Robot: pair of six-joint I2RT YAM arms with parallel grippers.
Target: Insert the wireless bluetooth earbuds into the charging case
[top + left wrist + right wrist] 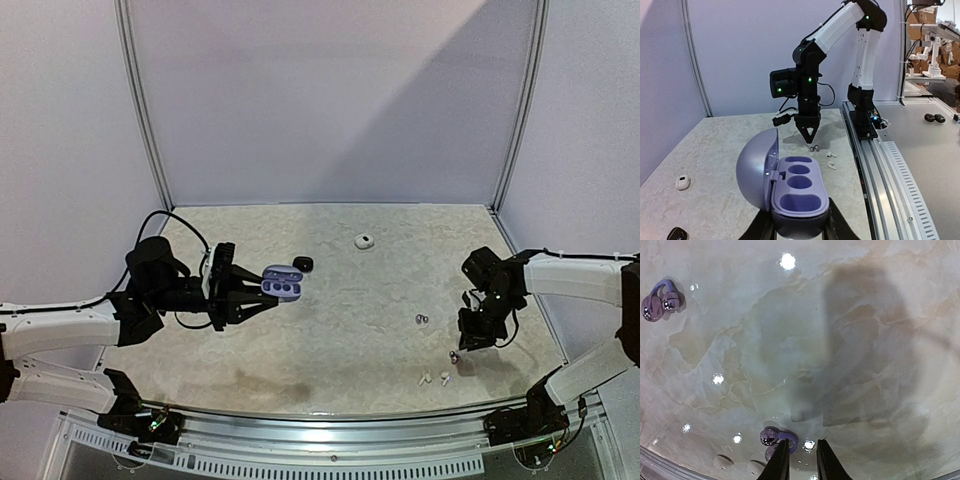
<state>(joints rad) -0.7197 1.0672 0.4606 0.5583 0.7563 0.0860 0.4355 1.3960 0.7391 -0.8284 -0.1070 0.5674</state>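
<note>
My left gripper [262, 291] [799, 226] is shut on the lilac charging case [282, 284] [799, 196]. The case is held off the table with its lid swung open and its wells empty. My right gripper [462, 346] [800, 446] [809, 137] points down at the table, its fingers a narrow gap apart with nothing between them. A purplish earbud [774, 437] [454, 356] lies on the table just outside the left finger. Another purplish earbud [660, 300] [421, 319] lies farther off. Two white stemmed earbuds [434, 379] [831, 160] [722, 460] rest near the front edge.
A small white case [365, 241] [683, 182] and a black case [303, 264] [677, 233] sit on the marbled table [340, 340]. The metal rail [330, 420] runs along the near edge. Pale walls enclose the back and both sides.
</note>
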